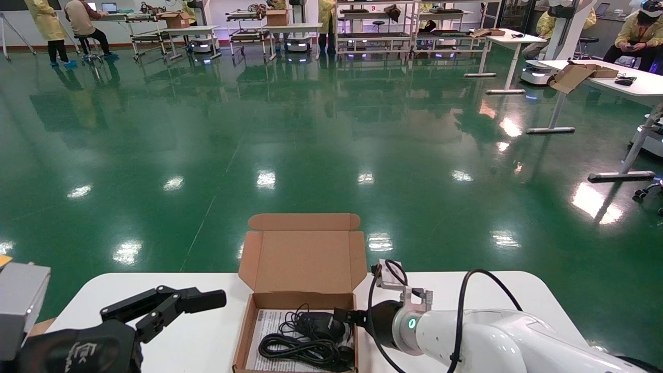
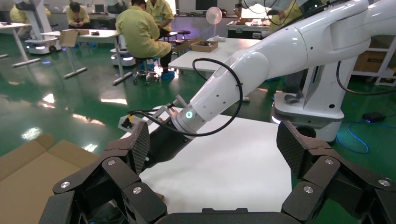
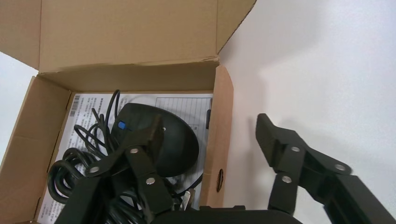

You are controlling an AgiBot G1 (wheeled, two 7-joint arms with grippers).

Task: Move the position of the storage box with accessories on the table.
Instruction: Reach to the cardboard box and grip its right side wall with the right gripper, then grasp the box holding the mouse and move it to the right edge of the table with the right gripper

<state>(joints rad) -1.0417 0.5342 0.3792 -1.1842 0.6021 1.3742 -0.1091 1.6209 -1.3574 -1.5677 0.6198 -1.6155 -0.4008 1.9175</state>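
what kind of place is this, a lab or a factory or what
Probably a robot lab or data-collection hall: a glossy green floor, rows of white work tables and wheeled racks, and people in yellow coats at other stations.

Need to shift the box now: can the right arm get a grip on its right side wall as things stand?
Probably yes. The right gripper is open and straddles the right wall of the storage box: one finger inside over the mouse, the other outside over bare table. Nothing blocks the wall.

You see the white table (image 1: 207, 336) across the bottom of the frame; the open storage box (image 1: 303, 290) sits at its lower centre, flat on it.
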